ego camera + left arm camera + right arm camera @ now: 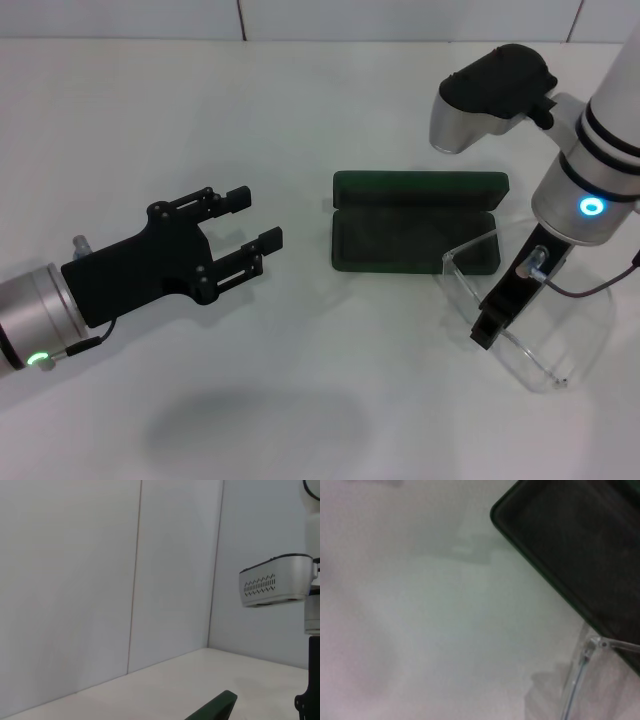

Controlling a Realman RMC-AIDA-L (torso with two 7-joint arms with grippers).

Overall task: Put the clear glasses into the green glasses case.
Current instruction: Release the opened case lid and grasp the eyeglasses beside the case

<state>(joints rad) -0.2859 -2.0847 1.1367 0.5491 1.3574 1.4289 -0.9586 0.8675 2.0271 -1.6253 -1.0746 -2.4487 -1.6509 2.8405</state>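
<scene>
1. Clear glasses (540,330) sit at the right of the white table (300,120), just in front of and to the right of the green glasses case (416,232); one thin clear arm (470,252) lies over the case's near right corner, and the curved lens bows toward the robot at lower right.
2. Right arm reaches down from the upper right, its wrist ring lit blue; the right gripper (492,322) points down and to the left, right at the glasses' frame; whether its fingers are apart or clamped on the frame cannot be told.
3. Left arm enters from the lower left, held level above the table; the left gripper (258,220) points toward the case, well apart from it, fingers spread wide and holding nothing.
4. Case lies open, its long axis running left to right; the lid stands at the far side, the dark-lined tray nearer the robot; in the right wrist view the tray's edge (570,545) and a hinge of the glasses (592,644) show close together.
</scene>
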